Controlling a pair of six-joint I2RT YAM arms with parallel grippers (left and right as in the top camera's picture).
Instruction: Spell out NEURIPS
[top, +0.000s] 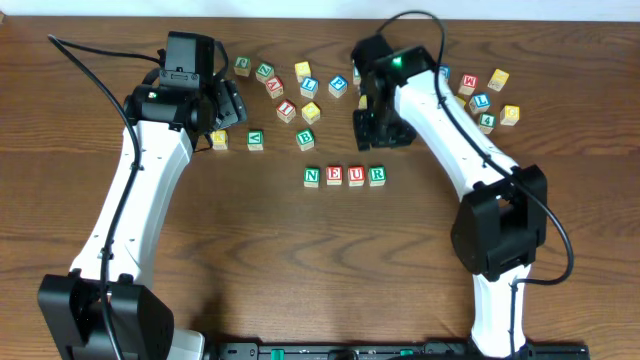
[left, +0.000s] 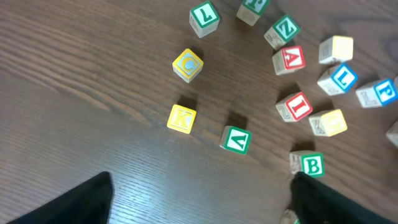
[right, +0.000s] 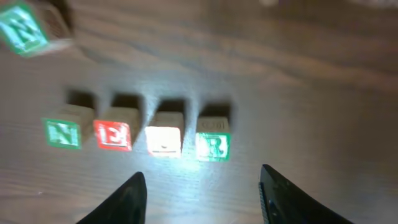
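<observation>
Four lettered cubes stand in a row at mid-table: green N (top: 312, 176), red E (top: 334, 176), red U (top: 356, 176), green R (top: 377, 176). The right wrist view shows the same row, N (right: 62, 132) to R (right: 212, 145). My right gripper (top: 378, 128) (right: 202, 193) hovers just behind the R end, open and empty. Among the loose cubes behind lie the red I (top: 287, 111) (left: 297, 106), blue P (top: 339, 86) (left: 385, 92) and a yellow-faced cube (top: 311, 111) (left: 333, 122). My left gripper (top: 228, 108) (left: 199, 205) is open, left of these, holding nothing.
Other cubes lie near the left gripper: yellow K (left: 181, 118), green V (left: 236, 140), green B (left: 311, 165), yellow C (left: 188, 64), red A (left: 289, 58), blue L (left: 341, 78). Another cluster (top: 485, 95) sits at the back right beside the right arm.
</observation>
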